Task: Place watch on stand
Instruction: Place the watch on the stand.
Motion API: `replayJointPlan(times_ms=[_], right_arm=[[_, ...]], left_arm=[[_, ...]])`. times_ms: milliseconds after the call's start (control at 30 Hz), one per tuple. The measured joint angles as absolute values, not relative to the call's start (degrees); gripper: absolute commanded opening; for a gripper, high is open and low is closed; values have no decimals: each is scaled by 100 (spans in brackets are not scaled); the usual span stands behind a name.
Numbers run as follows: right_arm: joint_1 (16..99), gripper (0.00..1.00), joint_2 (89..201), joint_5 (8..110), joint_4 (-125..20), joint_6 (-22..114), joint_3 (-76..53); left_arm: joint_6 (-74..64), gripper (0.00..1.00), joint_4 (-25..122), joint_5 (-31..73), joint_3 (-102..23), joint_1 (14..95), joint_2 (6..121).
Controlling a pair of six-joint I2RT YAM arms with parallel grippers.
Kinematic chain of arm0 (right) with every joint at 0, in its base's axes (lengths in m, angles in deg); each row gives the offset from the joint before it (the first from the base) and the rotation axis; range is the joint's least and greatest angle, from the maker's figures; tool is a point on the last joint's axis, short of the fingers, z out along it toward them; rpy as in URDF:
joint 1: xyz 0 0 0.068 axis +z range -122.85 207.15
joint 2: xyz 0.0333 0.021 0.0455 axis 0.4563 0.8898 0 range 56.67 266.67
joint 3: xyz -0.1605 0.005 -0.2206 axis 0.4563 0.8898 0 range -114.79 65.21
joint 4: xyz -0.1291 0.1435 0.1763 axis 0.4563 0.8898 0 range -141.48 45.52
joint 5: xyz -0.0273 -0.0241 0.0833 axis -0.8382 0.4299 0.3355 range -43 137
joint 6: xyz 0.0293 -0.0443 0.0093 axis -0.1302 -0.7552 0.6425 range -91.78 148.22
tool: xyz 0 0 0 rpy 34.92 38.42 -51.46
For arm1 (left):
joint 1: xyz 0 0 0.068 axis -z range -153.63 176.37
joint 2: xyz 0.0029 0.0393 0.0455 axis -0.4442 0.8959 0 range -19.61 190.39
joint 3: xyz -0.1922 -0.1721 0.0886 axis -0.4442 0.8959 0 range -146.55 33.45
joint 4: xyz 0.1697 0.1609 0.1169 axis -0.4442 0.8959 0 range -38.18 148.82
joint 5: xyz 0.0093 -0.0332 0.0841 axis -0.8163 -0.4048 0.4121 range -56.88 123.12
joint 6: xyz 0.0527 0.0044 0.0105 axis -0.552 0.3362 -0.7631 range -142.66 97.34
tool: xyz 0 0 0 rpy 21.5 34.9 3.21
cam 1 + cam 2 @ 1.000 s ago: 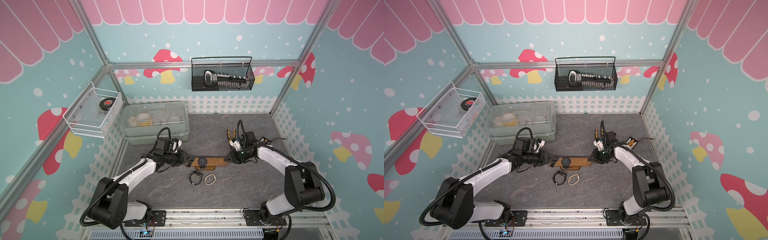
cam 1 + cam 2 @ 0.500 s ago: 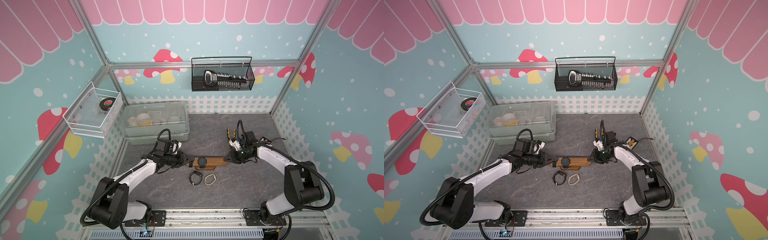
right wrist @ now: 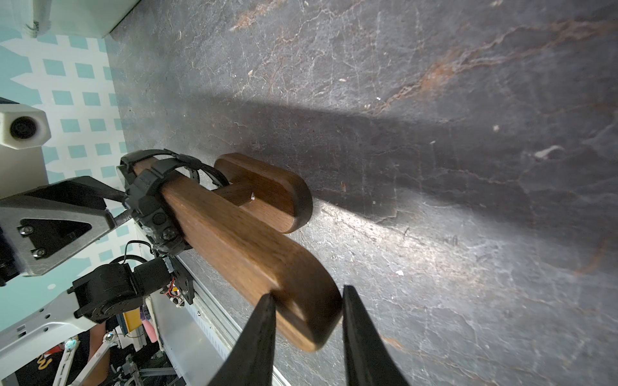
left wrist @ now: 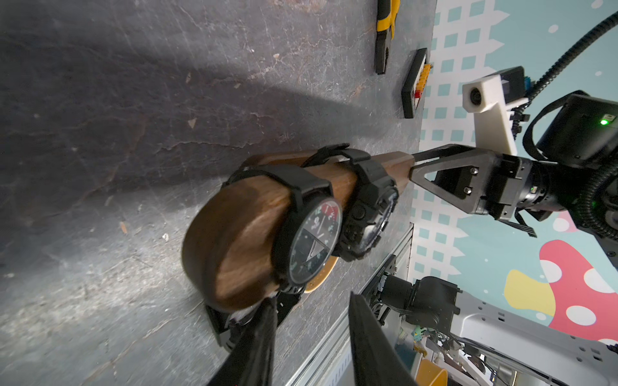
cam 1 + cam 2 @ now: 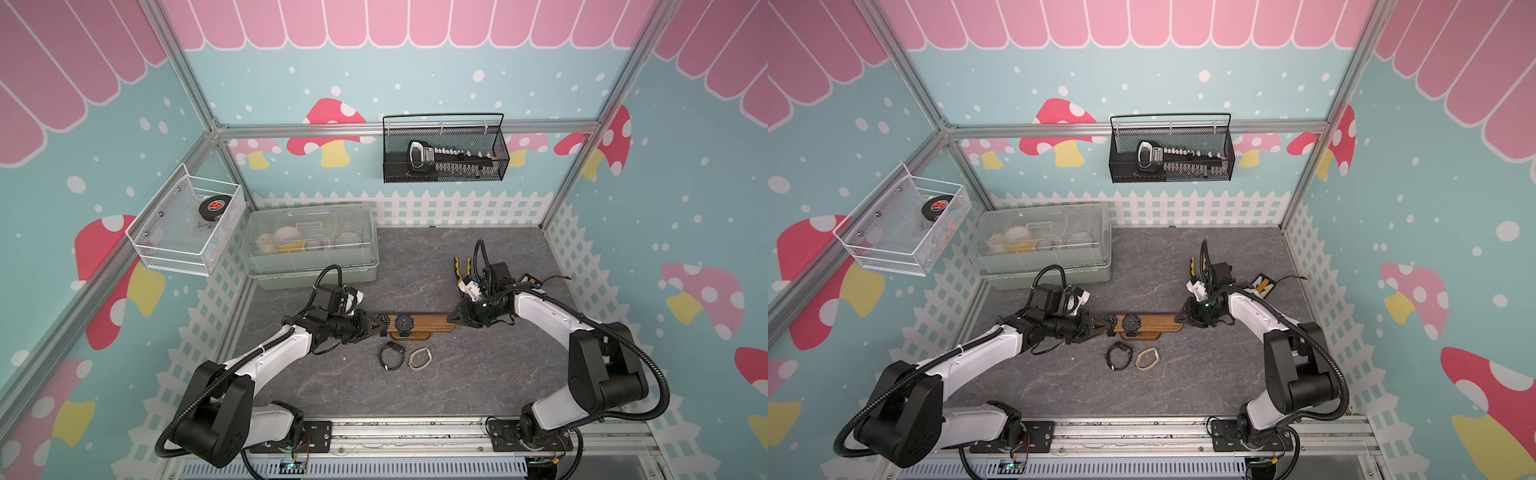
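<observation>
At the far left a white wire basket (image 5: 183, 232) is hung, and a clear lidded box (image 5: 309, 249) is set at the back left of the grey surface (image 5: 415, 266). The left end effector (image 5: 376, 326) is held level at the left end of the stand (image 5: 432, 322), which is laid across the middle of the surface in both top views. In the left wrist view its jaws are seen parted, with nothing clamped between them. One blurred finger (image 4: 261, 334) is seen overlapping the loose black watch on the surface beyond, while the other is kept clear.

A round-faced watch (image 4: 314, 234) is strapped around the bar right at that left end. A chunky black watch (image 4: 368, 214) is strapped just beside it, toward the middle. Just in front of the stand, a loose black watch (image 5: 391, 356) and a pale band (image 5: 419, 358) are laid side by side on the surface, apart from the base.

The right end of the bar is grasped by the right end effector (image 5: 451, 319). Its fingers are closed on the two sides of the rounded tip, as shown in the right wrist view. Behind that arm yellow-handled pliers (image 5: 459, 266) are laid, and farther right a small black board (image 5: 1262, 284) is placed.
</observation>
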State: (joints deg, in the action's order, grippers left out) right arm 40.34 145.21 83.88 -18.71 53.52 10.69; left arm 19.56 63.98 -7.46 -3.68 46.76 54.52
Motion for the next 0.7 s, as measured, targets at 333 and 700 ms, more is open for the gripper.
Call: replayJointPlan(times_ms=[333,700], right_arm=[[4034,31,14488,8351,-1825,5352,1069],[4034,35,14055,7973,-1475,5347,1069]], left_arm=[[1908,37,6691,-689,-584,4676,5286],[1851,36,7144,-514,-676,5012,4855]])
